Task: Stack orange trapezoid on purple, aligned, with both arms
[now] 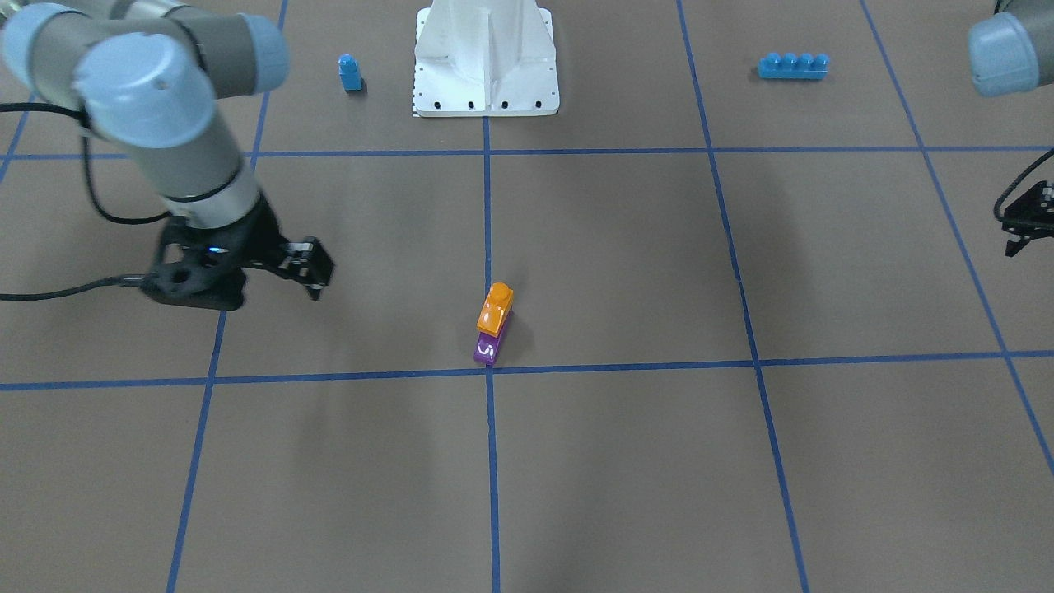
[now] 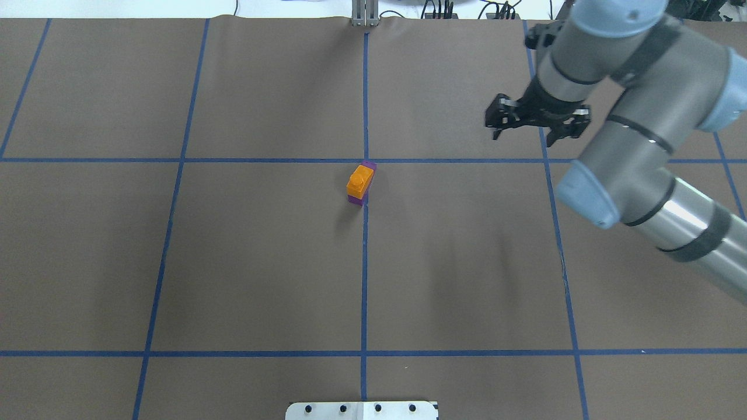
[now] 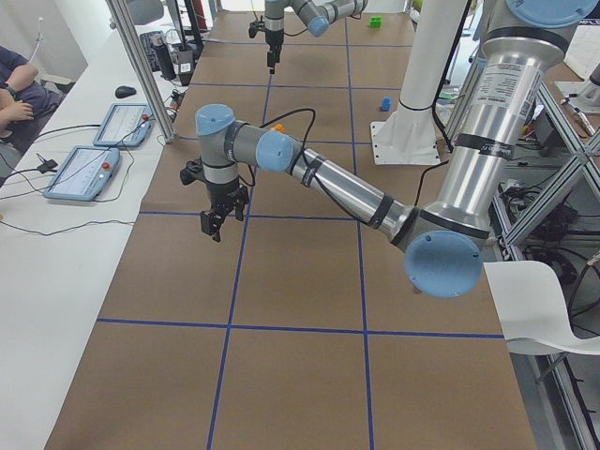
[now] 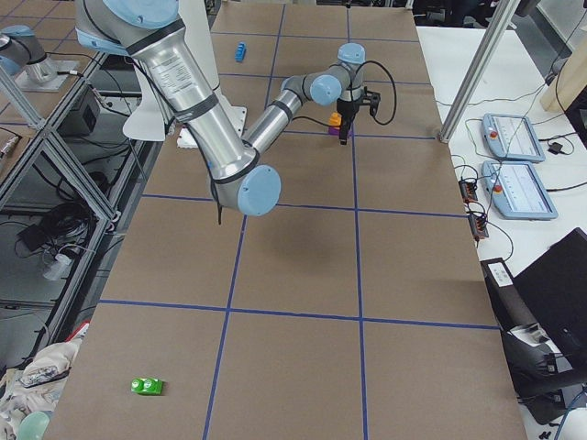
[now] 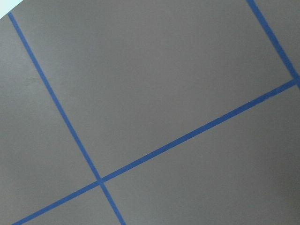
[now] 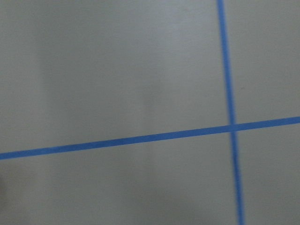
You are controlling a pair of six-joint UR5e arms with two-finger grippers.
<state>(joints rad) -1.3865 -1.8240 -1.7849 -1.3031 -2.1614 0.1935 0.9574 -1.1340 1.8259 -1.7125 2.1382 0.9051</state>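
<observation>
Glossy orange plastic trapezoid [image 1: 495, 309] tops purple wedge [image 1: 487, 351] mid-frame, blue studded brick [image 1: 793, 66] upper right; right gripper [image 2: 525, 137] splayed empty, left gripper [image 1: 1018, 237] unreadable.

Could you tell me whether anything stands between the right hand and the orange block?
Nothing visible does: only bare table lies between the right hand and the orange block, which already sits on the purple block.

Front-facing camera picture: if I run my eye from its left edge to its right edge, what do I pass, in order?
right gripper → small blue block → orange trapezoid sitting on the purple → long blue brick → left gripper, cut off by the picture's edge.
</observation>
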